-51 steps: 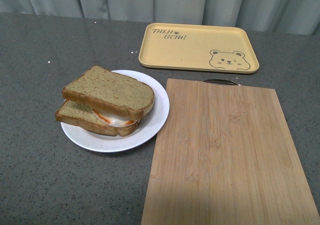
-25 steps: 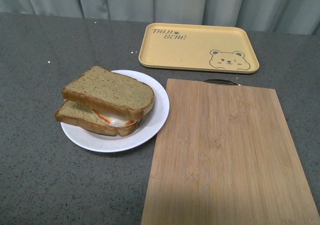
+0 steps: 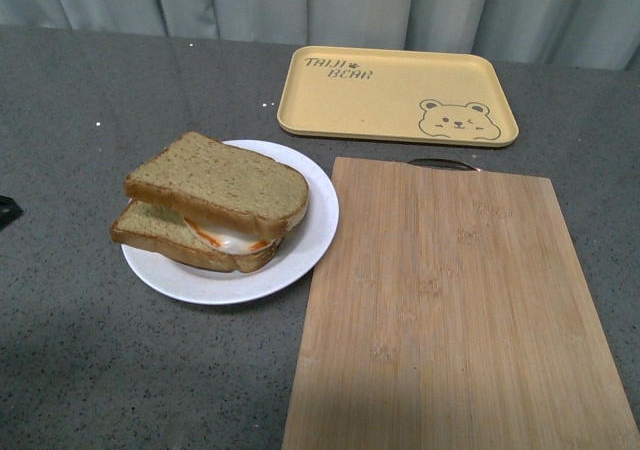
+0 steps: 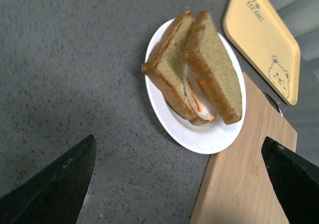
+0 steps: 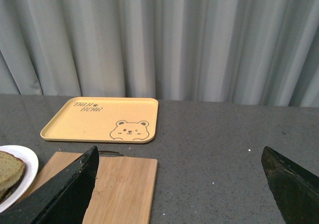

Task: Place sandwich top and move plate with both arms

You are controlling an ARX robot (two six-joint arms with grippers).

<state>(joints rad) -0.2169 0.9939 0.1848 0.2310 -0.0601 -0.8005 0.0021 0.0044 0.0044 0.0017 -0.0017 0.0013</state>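
Note:
The sandwich top (image 3: 215, 182), a plain tan-brown bread slice, lies on the egg-bearing lower slice (image 3: 165, 232) on the round white plate (image 3: 310, 232). In the left wrist view the sandwich top (image 4: 213, 67) and the plate (image 4: 199, 137) show ahead of my left gripper (image 4: 179, 184), which is open and empty above the table near the plate. A small black part of the left arm (image 3: 6, 210) shows at the front view's left edge. My right gripper (image 5: 179, 184) is open and empty over bare table; the plate's rim (image 5: 25, 176) shows off to its side.
A wooden cutting board (image 3: 450, 310) lies right beside the plate. A yellow bear tray (image 3: 396, 95) sits behind it near the grey curtain (image 3: 320, 0). The table top is dark grey (image 3: 80, 370). The board (image 5: 107, 184) and tray (image 5: 102, 119) also show in the right wrist view.
A black part of the left arm has come into the front view at the left edge. The sandwich and plate have not moved.

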